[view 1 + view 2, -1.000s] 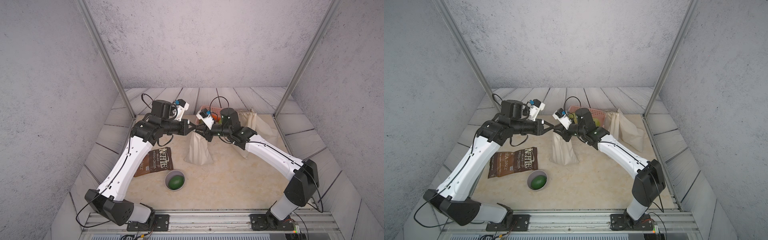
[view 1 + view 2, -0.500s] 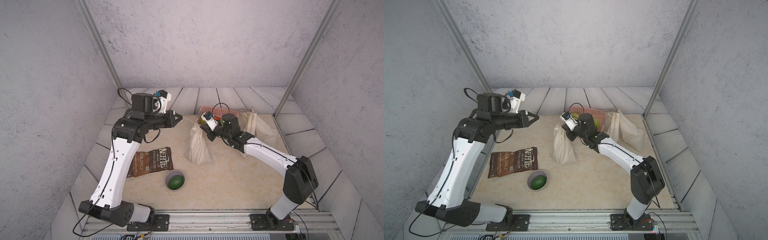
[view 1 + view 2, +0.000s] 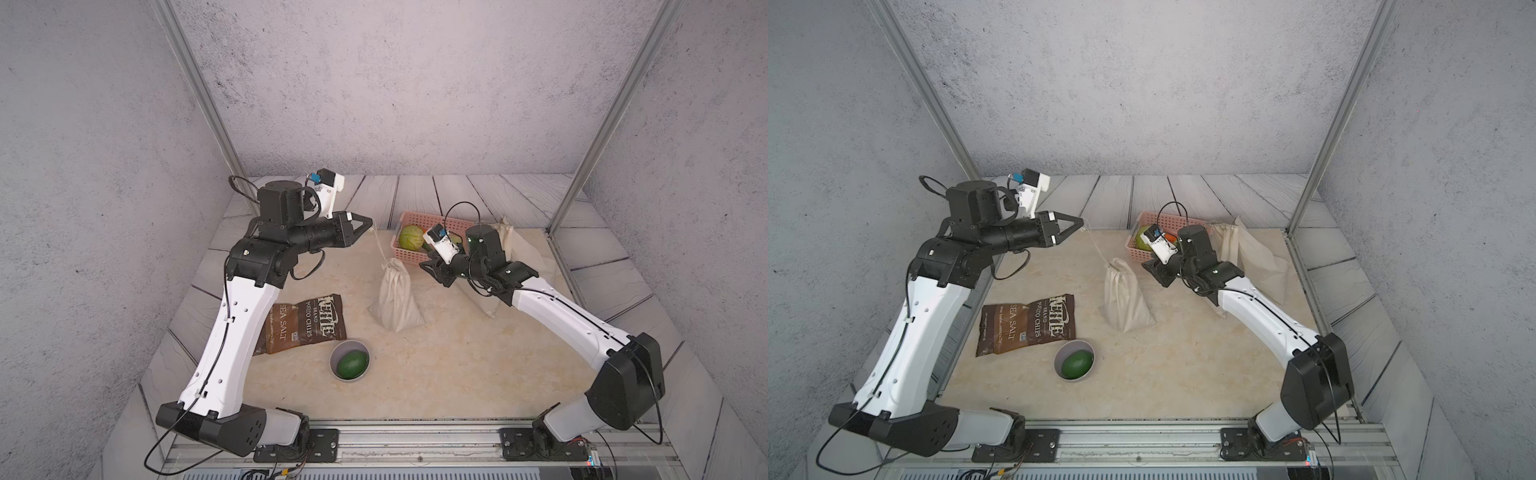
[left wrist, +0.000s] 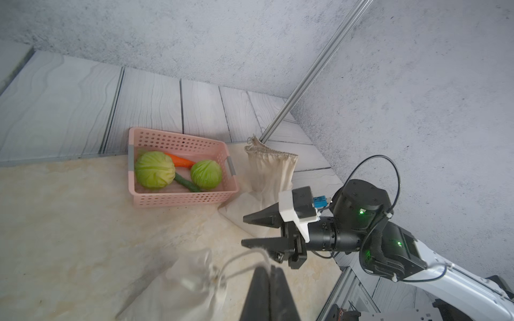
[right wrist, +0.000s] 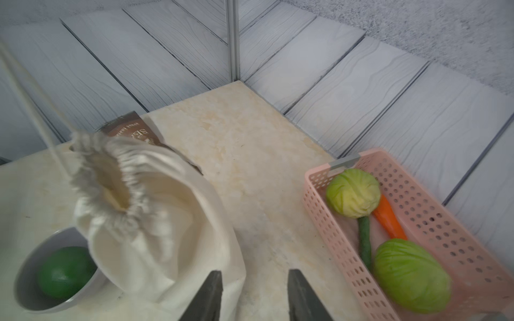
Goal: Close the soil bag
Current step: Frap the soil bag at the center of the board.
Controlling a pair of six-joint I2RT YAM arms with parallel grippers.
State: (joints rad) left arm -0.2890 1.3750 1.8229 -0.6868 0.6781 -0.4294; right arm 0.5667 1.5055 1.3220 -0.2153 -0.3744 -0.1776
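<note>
Beige stone counter [image 3: 457, 365], grey speckled walls [image 3: 395, 83]
The soil bag [image 3: 395, 299] stands upright, neck half cinched; my left gripper [image 3: 370, 223] pinches its drawstring [image 3: 380, 245], right gripper [image 4: 243, 231] spread open, empty.

Both top views stare down from high above the near edge; wrist cameras ride close, crossing gazes, sharing the pink basket [image 4: 180, 198].
</note>
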